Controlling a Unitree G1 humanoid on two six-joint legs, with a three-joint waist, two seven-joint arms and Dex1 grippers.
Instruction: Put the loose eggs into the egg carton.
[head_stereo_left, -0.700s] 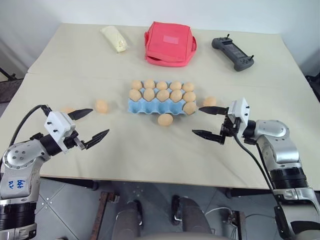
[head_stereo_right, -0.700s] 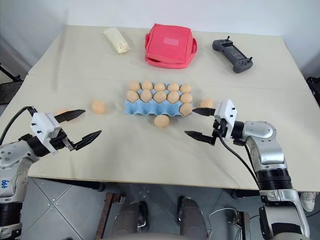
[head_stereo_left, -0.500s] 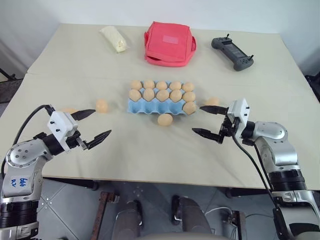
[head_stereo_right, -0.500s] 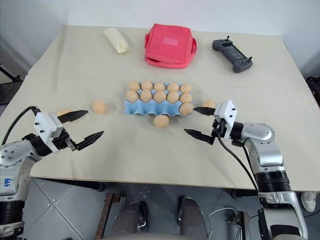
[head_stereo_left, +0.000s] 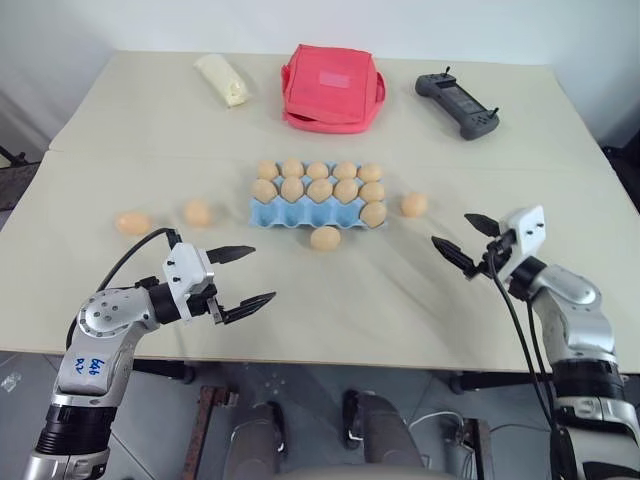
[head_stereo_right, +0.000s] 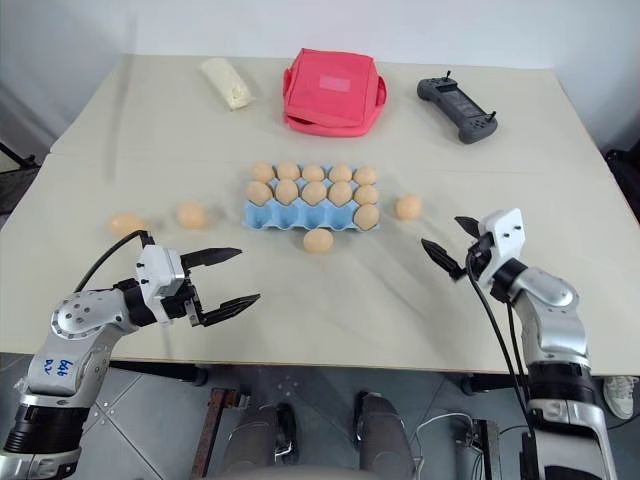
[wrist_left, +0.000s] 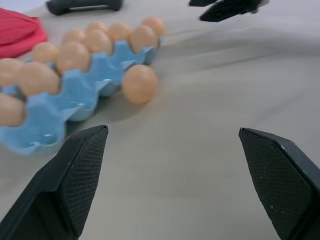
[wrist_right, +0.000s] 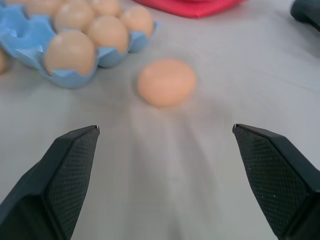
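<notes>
Your light blue moulded egg carton (head_stereo_left: 318, 210) sits mid-tabletop (head_stereo_left: 300, 300), its two far rows filled with smooth tan-orange eggs and one more egg in the near row's right-end cup; the other near cups look empty. Four loose eggs lie on the beige tabletop: one touching or just beside the carton's near edge (head_stereo_left: 325, 238), one just off its right end (head_stereo_left: 414, 205), and two well to its left (head_stereo_left: 198, 212) (head_stereo_left: 132, 222).

Your left pincer (head_stereo_left: 240, 275) hovers low over the tabletop with fingers spread wide and nothing between them, near the carton's near-left corner. Your right pincer (head_stereo_left: 460, 240) is likewise spread and empty, pointed toward the egg off the carton's right end, which lies straight ahead of it in the right wrist view (wrist_right: 166, 82).

Judged step: approach before a pick. The next move calls for you to advance the right pincer until its fingers straddle that egg, then close gently; a round egg may roll if nudged.
</notes>
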